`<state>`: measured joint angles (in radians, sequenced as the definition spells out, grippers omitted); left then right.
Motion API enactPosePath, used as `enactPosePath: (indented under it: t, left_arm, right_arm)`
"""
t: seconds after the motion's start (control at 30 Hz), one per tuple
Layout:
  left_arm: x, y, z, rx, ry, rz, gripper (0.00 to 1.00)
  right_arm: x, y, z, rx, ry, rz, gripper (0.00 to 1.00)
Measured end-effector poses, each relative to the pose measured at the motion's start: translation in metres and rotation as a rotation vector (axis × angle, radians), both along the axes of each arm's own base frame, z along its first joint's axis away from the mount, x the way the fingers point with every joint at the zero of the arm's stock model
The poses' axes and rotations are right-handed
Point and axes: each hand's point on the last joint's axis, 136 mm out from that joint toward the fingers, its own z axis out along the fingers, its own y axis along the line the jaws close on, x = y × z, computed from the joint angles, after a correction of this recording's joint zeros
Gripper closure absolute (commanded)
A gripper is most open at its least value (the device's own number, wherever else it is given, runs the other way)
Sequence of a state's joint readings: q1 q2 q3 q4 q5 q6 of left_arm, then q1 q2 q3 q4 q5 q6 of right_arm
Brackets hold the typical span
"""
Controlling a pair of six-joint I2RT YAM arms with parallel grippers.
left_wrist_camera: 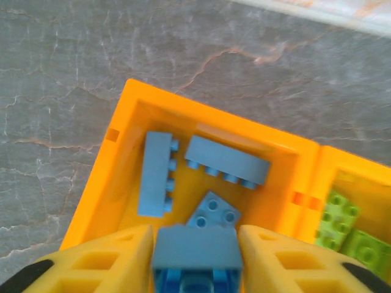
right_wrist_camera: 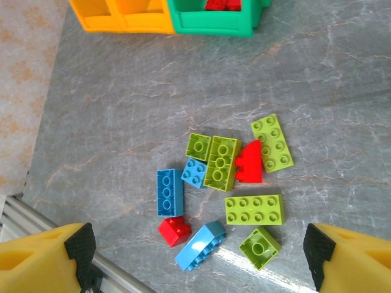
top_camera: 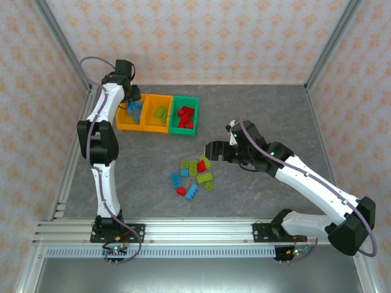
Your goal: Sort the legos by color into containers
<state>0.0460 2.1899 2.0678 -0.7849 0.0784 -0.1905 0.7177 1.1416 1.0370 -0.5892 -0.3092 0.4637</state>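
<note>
My left gripper (left_wrist_camera: 195,235) pinches a blue studded plastic brick (left_wrist_camera: 195,251) between its yellow fingers (left_wrist_camera: 110,256), low centre of the left wrist frame. It hangs over the orange-yellow open plastic bin (left_wrist_camera: 116,183), which holds three more blue bricks (left_wrist_camera: 156,174). The neighbouring orange-yellow bin (left_wrist_camera: 324,165), at the right edge, holds lime green bricks (left_wrist_camera: 342,213). My right gripper (right_wrist_camera: 198,244) stands spread wide above the loose legos (right_wrist_camera: 220,162) lying mid-frame on the grey marbled table (right_wrist_camera: 110,110). The green bin (right_wrist_camera: 208,24) with red bricks (right_wrist_camera: 221,5) sits at the top edge.
</note>
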Motion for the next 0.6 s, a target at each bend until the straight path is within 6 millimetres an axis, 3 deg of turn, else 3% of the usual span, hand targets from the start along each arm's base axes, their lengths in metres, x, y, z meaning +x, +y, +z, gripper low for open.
enactPosePath:
  t: [0.1, 0.33, 0.4, 0.5, 0.6]
  left_arm:
    - [-0.03, -0.011, 0.036, -0.057, -0.057, -0.007, 0.46]
    - [-0.12, -0.038, 0.147, -0.135, -0.316, -0.047, 0.46]
    - [-0.155, -0.061, 0.163, -0.151, -0.367, -0.11, 0.46]
    - [-0.209, -0.112, 0.181, -0.193, -0.429, -0.29, 0.44]
    - [-0.256, -0.146, 0.189, -0.223, -0.475, -0.473, 0.42]
  right_arm:
    - [0.005, -0.003, -0.009, -0.024, 0.015, -0.037, 0.1]
    - [0.012, 0.002, -0.032, -0.066, 0.064, -0.059, 0.1]
    - [0.014, 0.004, -0.04, -0.083, 0.075, -0.059, 0.1]
    - [0.017, 0.009, -0.057, -0.124, 0.103, -0.055, 0.1]
    - [0.019, 0.018, -0.08, -0.182, 0.146, -0.03, 0.19]
